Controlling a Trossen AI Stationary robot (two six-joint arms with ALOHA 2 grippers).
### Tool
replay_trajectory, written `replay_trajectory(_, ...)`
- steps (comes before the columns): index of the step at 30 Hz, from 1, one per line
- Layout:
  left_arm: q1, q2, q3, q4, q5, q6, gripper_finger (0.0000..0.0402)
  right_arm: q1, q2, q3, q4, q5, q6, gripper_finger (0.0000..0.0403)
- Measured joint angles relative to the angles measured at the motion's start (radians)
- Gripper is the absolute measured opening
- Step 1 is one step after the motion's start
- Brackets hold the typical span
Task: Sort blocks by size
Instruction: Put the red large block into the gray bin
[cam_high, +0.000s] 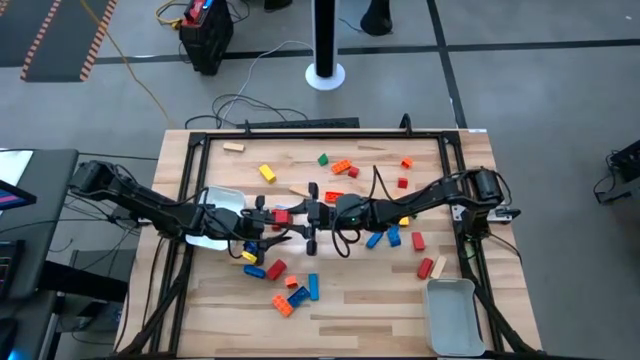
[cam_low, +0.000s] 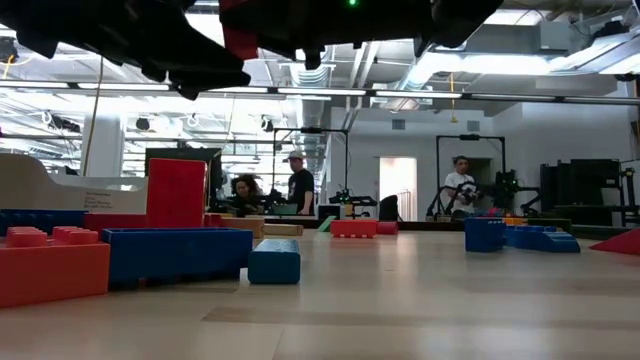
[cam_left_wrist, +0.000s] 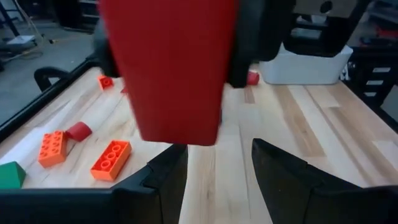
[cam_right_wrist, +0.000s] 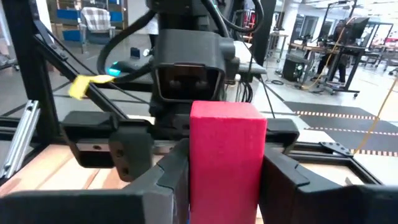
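Note:
My two grippers meet over the middle of the table. My right gripper (cam_high: 298, 214) comes from the right and is shut on a red block (cam_high: 282, 216), which fills the right wrist view (cam_right_wrist: 227, 162). My left gripper (cam_high: 278, 232) faces it from the left, open. In the left wrist view the red block (cam_left_wrist: 171, 68) hangs just above and beyond my left gripper (cam_left_wrist: 217, 180), and bare table shows in the gap. Other blocks lie scattered on the wood: yellow (cam_high: 267, 173), green (cam_high: 323, 159), orange (cam_high: 342, 167), blue (cam_high: 378, 238). My right gripper pinches the red block by two opposite side faces (cam_right_wrist: 200, 180) between its two fingers (cam_right_wrist: 171, 180). The fingers come level from the table's right side. The block stands upright in the hold, lifted clear of the table.
A white tray (cam_high: 222, 200) sits under my left arm, and a second tray (cam_high: 452, 312) stands at the near right corner. More blocks lie near the front: red (cam_high: 275, 270), blue (cam_high: 313, 287), orange (cam_high: 284, 305). A black frame (cam_high: 195, 140) rims the table. People stand far behind (cam_low: 300, 185).

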Motion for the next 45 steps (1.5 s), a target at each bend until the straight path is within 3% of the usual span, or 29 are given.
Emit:
replay_trajectory(19,0.012,0.000,0.000,0.058,-0.054,0.036,0.0174,0.009,-0.006,0.000,0.002,0.003,-0.055,0.0159)
replay_trajectory(23,0.013,0.000,0.001,0.005,-0.058,0.034,0.0174,0.026,-0.089,-0.002,-0.142,0.002,-0.062,0.0159)
replay_trajectory(27,0.013,-0.015,0.001,-0.062,-0.061,0.034,0.0174,0.051,-0.222,0.001,-0.423,0.011,-0.007,0.0159)
replay_trajectory(30,0.013,-0.048,0.001,-0.129,-0.063,0.034,0.0174,0.075,-0.326,0.000,-0.731,0.013,0.122,0.0159)
replay_trajectory(36,0.016,-0.178,0.001,-0.221,-0.084,0.058,0.0174,0.173,-0.494,0.000,-1.318,0.014,0.561,0.0159)
replay_trajectory(45,0.053,-0.383,0.001,-0.310,-0.094,0.099,0.0174,0.476,-0.505,0.000,-1.788,-0.027,1.260,0.0159)
